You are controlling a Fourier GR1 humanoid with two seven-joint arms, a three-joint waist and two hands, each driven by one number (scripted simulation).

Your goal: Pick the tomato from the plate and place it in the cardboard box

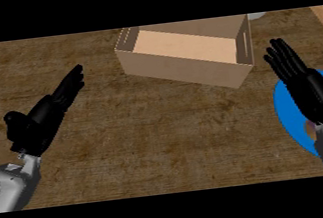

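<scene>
Open tan cardboard box (187, 50) sits top centre; right hand (312, 91), fingers straight, covers round blue plate (290, 116) at right edge; left hand (43, 117) rests open at left

Counter (145, 133) under me: dark brown wood, coarse streaky grain, matt, rough-looking. Lighter, smoother wood strips at the far left and right edges of the frame. Cardboard box (188, 52), upper centre: plain tan cardboard, matt, smooth flat walls, paler inside. Plate (293, 116), lower right: bright blue, smooth, even finish, looks like plastic or glazed ware, can't tell which. My left hand (43, 117) and right hand (306, 82): black, matt, plastic-like. My forearms: grey, smooth, slight sheen, metal or hard plastic.
</scene>
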